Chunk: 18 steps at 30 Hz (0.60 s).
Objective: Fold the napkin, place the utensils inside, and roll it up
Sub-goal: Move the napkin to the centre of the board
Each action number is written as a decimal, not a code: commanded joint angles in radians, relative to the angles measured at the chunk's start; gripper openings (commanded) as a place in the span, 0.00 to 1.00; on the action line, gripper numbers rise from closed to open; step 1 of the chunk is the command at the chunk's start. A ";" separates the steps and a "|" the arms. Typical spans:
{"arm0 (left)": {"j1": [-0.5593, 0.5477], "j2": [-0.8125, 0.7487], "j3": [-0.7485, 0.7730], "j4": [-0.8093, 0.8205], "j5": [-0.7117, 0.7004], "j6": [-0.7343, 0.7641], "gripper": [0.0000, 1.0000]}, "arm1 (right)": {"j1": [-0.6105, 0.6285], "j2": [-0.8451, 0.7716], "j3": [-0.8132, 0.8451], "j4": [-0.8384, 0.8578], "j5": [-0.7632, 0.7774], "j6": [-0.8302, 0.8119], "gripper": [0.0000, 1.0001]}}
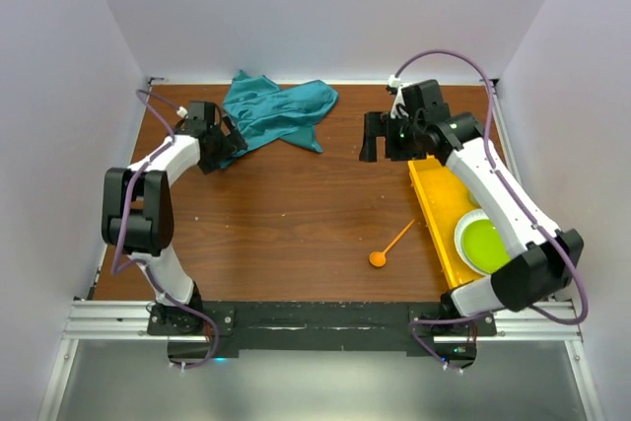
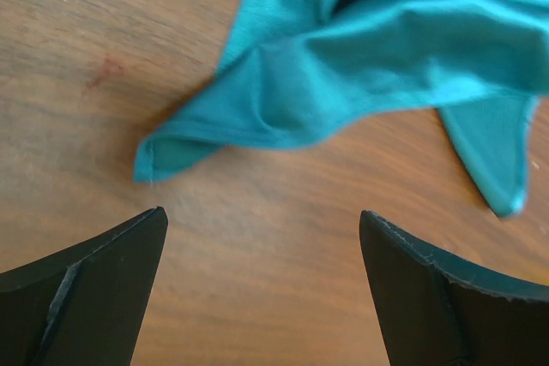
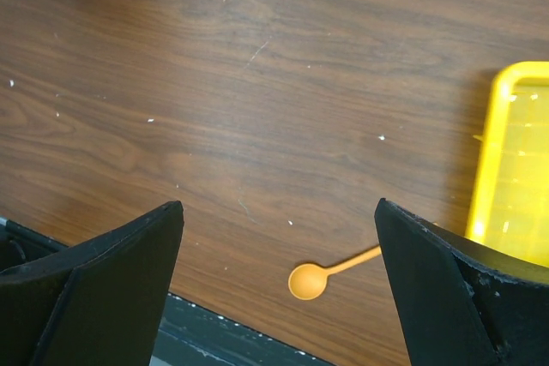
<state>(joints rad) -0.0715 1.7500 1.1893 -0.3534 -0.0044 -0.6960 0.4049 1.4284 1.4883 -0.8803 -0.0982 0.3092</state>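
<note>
Field note, my remote station: reads as robotics lab test cell. Plain white panel walls (image 1: pixel 59 96) box in brown wood-grain tabletop (image 1: pixel 286 214) on three sides. Silver slotted aluminium rail frame (image 1: pixel 108 317) runs along near edge, with flat black mounting plate (image 1: pixel 315 320) across it. Two white-and-black robot arms bolted there: left arm (image 1: pixel 168 160), right arm (image 1: pixel 493 189). Purple cable loops (image 1: pixel 444 53) run exposed along both. Bright yellow rectangular plastic tray (image 1: pixel 434 199) at right looks like test prop to me.
</note>
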 commanded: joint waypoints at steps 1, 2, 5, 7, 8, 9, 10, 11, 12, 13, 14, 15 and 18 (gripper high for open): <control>0.018 0.072 0.073 0.059 -0.057 -0.034 0.99 | 0.002 0.046 0.056 0.046 -0.047 0.011 0.98; 0.018 0.107 0.096 0.051 -0.075 -0.019 0.99 | 0.003 0.053 0.066 0.047 -0.051 0.014 0.98; 0.016 0.163 0.124 0.021 -0.134 -0.002 0.97 | 0.003 0.079 0.087 0.049 -0.048 0.018 0.98; 0.015 0.183 0.124 0.019 -0.154 0.001 0.94 | 0.003 0.092 0.095 0.047 -0.046 0.016 0.98; 0.015 0.192 0.124 0.021 -0.152 0.001 0.93 | 0.003 0.093 0.095 0.049 -0.046 0.018 0.98; 0.015 0.198 0.122 0.021 -0.152 0.001 0.88 | 0.003 0.098 0.093 0.052 -0.044 0.018 0.98; 0.015 0.201 0.121 0.019 -0.152 0.003 0.86 | 0.003 0.101 0.090 0.052 -0.041 0.019 0.98; 0.015 0.203 0.116 0.021 -0.155 0.009 0.82 | 0.003 0.104 0.090 0.053 -0.043 0.019 0.98; 0.016 0.200 0.112 0.024 -0.154 0.015 0.75 | 0.003 0.106 0.090 0.053 -0.043 0.021 0.98; 0.016 0.198 0.101 0.027 -0.155 0.021 0.59 | 0.002 0.115 0.089 0.053 -0.047 0.021 0.98; 0.016 0.192 0.096 0.033 -0.157 0.035 0.51 | 0.002 0.118 0.092 0.050 -0.055 0.021 0.98; 0.018 0.187 0.089 0.037 -0.149 0.044 0.34 | 0.003 0.119 0.090 0.047 -0.067 0.022 0.98; 0.018 0.161 0.066 0.027 -0.137 0.073 0.00 | 0.003 0.119 0.084 0.050 -0.075 0.027 0.98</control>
<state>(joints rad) -0.0601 1.9430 1.2774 -0.3450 -0.1326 -0.6701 0.4049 1.5452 1.5375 -0.8494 -0.1341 0.3218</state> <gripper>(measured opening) 0.180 0.983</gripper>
